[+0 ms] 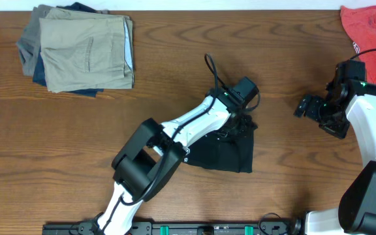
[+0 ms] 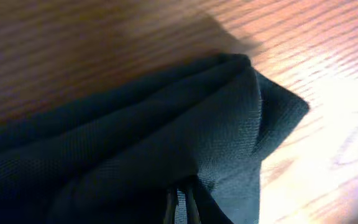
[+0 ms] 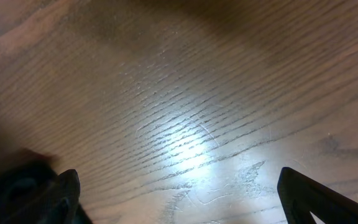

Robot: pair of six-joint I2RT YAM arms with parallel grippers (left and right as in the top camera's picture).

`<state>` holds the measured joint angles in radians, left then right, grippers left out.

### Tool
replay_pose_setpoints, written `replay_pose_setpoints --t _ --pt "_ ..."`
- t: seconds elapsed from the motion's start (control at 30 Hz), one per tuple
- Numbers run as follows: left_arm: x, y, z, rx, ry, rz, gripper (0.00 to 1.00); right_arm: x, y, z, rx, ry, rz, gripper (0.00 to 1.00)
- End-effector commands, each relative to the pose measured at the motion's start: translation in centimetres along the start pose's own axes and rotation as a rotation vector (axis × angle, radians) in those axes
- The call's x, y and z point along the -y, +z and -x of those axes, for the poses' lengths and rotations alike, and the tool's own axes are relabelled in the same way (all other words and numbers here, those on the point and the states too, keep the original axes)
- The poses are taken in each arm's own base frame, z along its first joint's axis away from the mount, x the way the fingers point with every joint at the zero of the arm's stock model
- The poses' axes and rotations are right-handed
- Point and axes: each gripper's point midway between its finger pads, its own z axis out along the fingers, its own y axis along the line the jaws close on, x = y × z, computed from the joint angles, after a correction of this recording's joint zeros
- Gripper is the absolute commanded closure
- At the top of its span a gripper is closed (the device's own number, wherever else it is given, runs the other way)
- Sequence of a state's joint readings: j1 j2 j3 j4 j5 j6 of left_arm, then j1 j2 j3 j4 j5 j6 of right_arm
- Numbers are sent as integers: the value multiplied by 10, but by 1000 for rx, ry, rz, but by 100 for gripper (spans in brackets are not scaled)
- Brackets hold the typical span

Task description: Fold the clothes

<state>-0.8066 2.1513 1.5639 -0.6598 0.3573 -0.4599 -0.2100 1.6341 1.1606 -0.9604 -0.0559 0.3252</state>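
The clothes are one black garment (image 1: 226, 154), bunched into a rough folded heap in the middle of the wooden table (image 1: 57, 130). My left gripper (image 1: 241, 124) reaches over its upper right part. In the left wrist view the black fabric (image 2: 142, 130) fills most of the frame, and the left gripper (image 2: 180, 208) is shut on a raised fold of it. My right gripper (image 1: 309, 106) hovers to the right of the garment, apart from it. It stands open (image 3: 179, 199) over bare wood, with nothing between its fingers (image 3: 303, 193).
A stack of folded tan, grey and blue trousers (image 1: 83, 52) lies at the back left. A red-coral shirt (image 1: 371, 26) lies at the back right corner, behind the right arm. A black cable (image 1: 211, 68) loops up from the left wrist.
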Motion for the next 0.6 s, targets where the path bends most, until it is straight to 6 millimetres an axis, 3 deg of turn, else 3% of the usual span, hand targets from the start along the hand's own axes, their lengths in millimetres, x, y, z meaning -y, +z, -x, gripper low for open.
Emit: replay_pose_setpoints --t 0.0,0.17,0.4,0.5,0.57 --pt "2 14 -10 -52 -14 -29 90 -1 -8 6 27 -9 8 1" --pt "16 -16 -2 -9 0 -54 90 -1 -8 6 27 -9 8 1" --pt "40 -103 -9 88 33 -109 90 -1 -8 6 27 -9 8 1" --pt "38 -140 -18 119 24 -112 89 -1 -8 6 27 -9 8 1" --pt "23 -158 -22 136 -4 -69 89 -1 -8 6 27 -9 8 1"
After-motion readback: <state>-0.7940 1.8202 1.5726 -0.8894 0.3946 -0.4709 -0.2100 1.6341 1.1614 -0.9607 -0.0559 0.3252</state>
